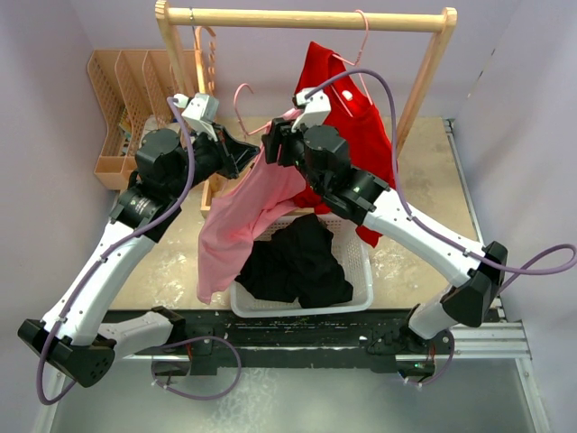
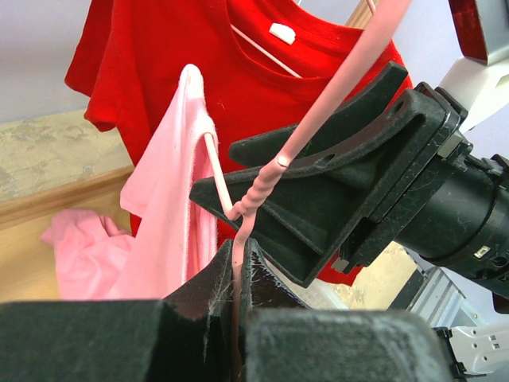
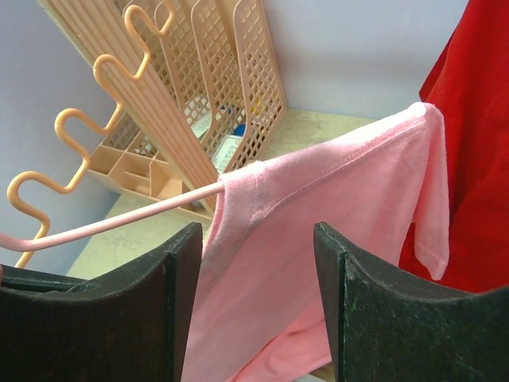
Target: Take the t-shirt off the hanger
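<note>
Pink t-shirt (image 1: pixel 242 216) half off pink hanger (image 2: pixel 334 88). Left hand (image 2: pixel 238 267) clamped on hanger neck, steadying it. Right hand (image 3: pixel 256 263) wide open, empty, lined up on shirt shoulder, likely for pull.

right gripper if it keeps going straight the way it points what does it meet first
Most likely the pink t-shirt: the cloth hangs from the pink hanger right ahead of the right gripper, between its open jaws. Depth is hard to judge.
</note>
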